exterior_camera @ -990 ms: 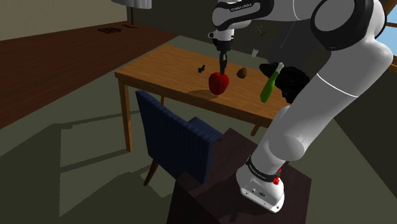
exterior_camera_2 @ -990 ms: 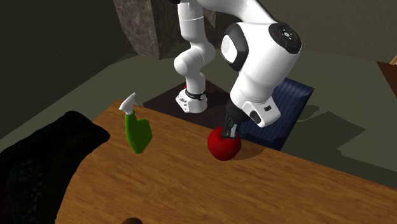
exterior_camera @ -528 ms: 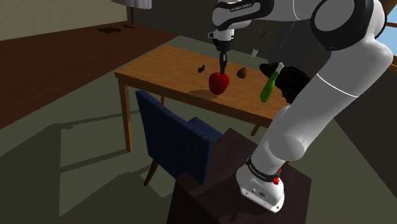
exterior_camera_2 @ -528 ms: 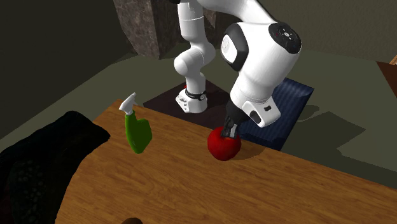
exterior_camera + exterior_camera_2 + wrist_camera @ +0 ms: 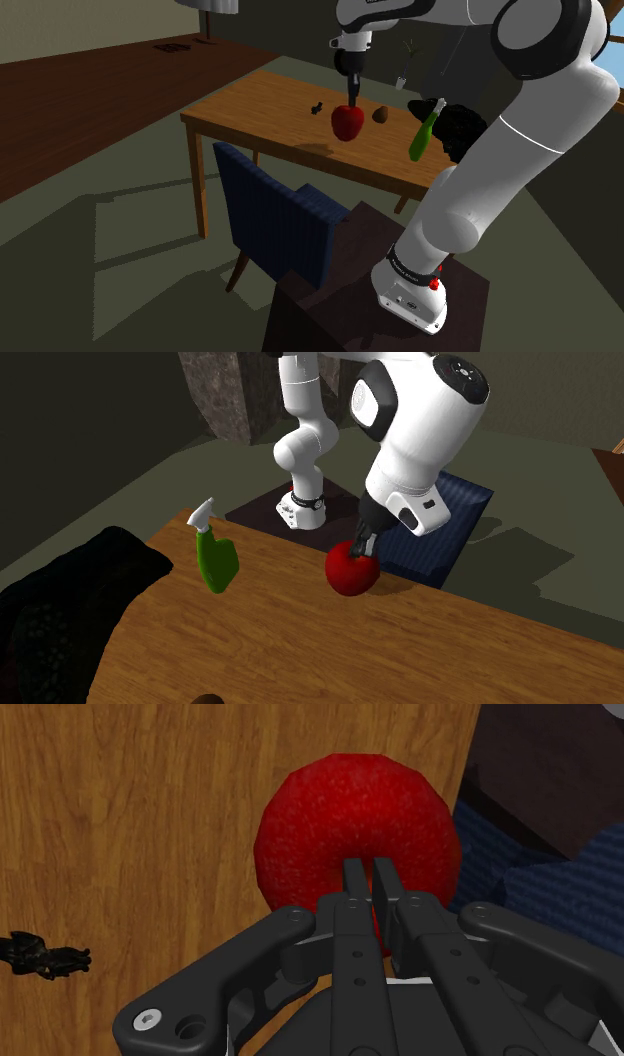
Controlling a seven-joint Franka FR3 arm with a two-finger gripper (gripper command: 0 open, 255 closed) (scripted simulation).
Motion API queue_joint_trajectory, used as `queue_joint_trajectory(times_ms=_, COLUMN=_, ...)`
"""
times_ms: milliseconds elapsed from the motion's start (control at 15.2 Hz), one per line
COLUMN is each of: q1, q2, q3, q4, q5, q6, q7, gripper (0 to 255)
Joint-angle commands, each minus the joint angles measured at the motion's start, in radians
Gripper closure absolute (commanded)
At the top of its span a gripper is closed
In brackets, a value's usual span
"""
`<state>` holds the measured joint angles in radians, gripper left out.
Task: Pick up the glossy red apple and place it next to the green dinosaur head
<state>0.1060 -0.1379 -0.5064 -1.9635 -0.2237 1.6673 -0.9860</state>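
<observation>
The apple has risen a little, hanging just above the desk near its chair-side edge. The narrow hand pinches only its top. So slight a grip could let it swing or slip out while travelling to the green head.

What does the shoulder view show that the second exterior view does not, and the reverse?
The shoulder view adds the table legs and a small black object on the tabletop. The second exterior view adds a rough grey block behind the arm. Both share the red apple clasped by the tool, the green bottle and the blue chair.
</observation>
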Motion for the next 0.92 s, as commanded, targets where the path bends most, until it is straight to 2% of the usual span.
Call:
queue_joint_trajectory(times_ms=0, q1=0.0, q2=-0.005, q3=0.002, q4=0.025, q5=-0.001, q6=-0.03, q7=-0.004, gripper=255)
queue_joint_trajectory(times_ms=858, q1=0.005, q2=0.008, q3=0.008, q4=0.212, q5=0.007, q6=-0.203, q7=-0.033, gripper=255)
